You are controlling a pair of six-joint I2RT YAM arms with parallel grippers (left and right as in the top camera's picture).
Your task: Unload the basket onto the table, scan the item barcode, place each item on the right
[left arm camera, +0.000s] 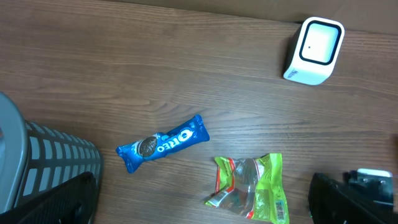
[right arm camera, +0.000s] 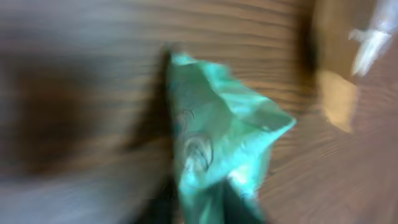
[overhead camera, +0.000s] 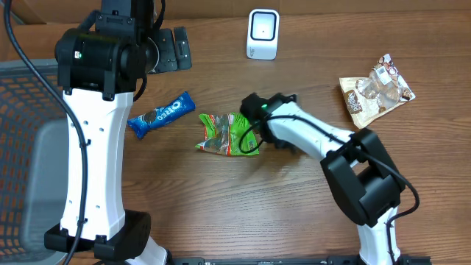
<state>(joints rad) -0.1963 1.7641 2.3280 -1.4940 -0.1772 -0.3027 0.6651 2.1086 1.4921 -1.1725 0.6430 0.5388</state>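
Packet (overhead camera: pixel 227 135) green, crumpled | right claw (overhead camera: pixel 256 138) at its edge, grip unclear | left claw (overhead camera: pixel 171 48) spread wide

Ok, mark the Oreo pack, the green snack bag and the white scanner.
Oreo pack (overhead camera: pixel 162 114), overhead view, middle of the blue wrapper.
green snack bag (overhead camera: pixel 223 134), overhead view, centre of its crumpled face.
white scanner (overhead camera: pixel 263 29), overhead view, its front window.

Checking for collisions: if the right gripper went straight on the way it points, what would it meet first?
The small mint-green packet, directly ahead of the right gripper; the blurred wrist view leaves contact unclear.
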